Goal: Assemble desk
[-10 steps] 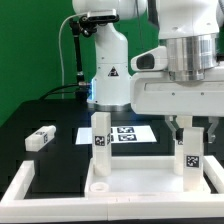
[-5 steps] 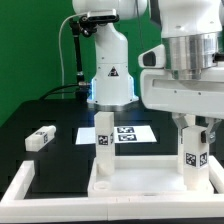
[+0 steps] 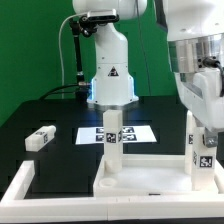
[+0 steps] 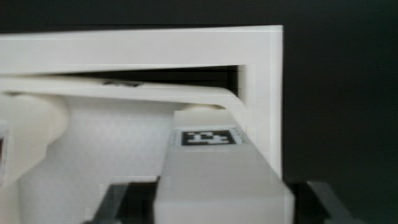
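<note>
The white desk tabletop point(image 3: 150, 182) lies flat at the front of the black table. Three white tagged legs stand upright on it: one at the exterior view's left point(image 3: 113, 138) and two at its right point(image 3: 203, 155). My gripper point(image 3: 204, 122) comes down from above and is shut on the front right leg's upper part. In the wrist view the gripper point(image 4: 222, 207) has its dark fingers point(image 4: 130, 204) on both sides of this leg point(image 4: 217, 165), which reaches down to the tabletop rim point(image 4: 160, 48). A fourth loose leg point(image 3: 40, 137) lies on the table at the left.
The marker board point(image 3: 130, 133) lies flat behind the tabletop. The robot base point(image 3: 108, 65) stands at the back. A white border strip point(image 3: 18, 186) edges the table at the front left.
The gripper with the front right leg has moved to the exterior view's right and turned. The tabletop and its left leg have shifted right along with it.
</note>
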Robot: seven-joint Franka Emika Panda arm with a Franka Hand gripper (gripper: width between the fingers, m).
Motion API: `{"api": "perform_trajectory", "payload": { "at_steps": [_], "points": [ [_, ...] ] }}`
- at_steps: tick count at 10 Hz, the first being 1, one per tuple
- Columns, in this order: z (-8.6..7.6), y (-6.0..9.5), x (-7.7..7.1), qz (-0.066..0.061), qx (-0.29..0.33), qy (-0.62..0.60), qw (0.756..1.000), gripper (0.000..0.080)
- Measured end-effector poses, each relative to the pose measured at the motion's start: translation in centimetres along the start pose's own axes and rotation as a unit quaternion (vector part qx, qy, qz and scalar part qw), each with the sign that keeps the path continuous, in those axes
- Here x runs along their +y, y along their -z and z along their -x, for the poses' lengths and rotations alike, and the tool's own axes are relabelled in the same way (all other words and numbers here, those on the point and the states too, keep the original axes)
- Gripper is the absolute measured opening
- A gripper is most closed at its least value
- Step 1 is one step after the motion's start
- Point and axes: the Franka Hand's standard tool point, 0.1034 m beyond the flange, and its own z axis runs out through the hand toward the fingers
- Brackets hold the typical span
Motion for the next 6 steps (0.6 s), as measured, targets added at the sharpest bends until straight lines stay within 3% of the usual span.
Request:
{"api": "perform_trajectory", "payload": {
  "at_steps": [3, 6],
  "points": [
    [0.55, 0.15, -0.43, -0.006, 0.009, -0.136, 0.991, 0.029],
    [0.57, 0.13, -0.6, -0.011, 0.013, -0.153, 0.988, 0.0291]
  ]
}}
